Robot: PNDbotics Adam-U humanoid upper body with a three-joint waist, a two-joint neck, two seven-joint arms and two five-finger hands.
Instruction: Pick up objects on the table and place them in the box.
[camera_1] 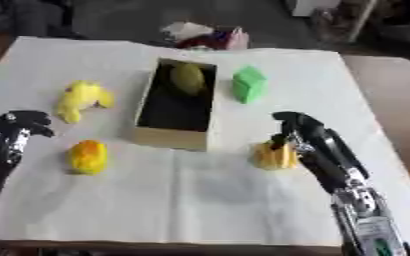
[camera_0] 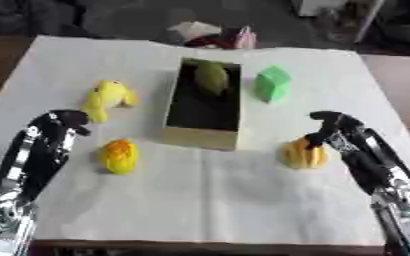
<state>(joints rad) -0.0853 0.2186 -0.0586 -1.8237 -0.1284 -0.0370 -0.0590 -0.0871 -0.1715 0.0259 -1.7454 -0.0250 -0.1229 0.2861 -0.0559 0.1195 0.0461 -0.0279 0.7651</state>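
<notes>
Nearest me are my two forearms, black with silver joints, coming up from the lower corners over the white cloth [camera_0: 208,200] on the desk. My left hand [camera_0: 60,125] hovers with fingers curled on nothing, between a yellow soft toy [camera_0: 108,98] beyond it and an orange-yellow rounded piece [camera_0: 119,156] just beside it. My right hand [camera_1: 296,131] bends over a yellow ridged object [camera_1: 274,155] — its fingers hover above it, not touching. The open box [camera_0: 204,107], cardboard-coloured with a dark inside, stands between the hands and holds an olive-green oval thing [camera_0: 212,77] at its far end. A green block [camera_0: 272,83] sits just right of the box.
</notes>
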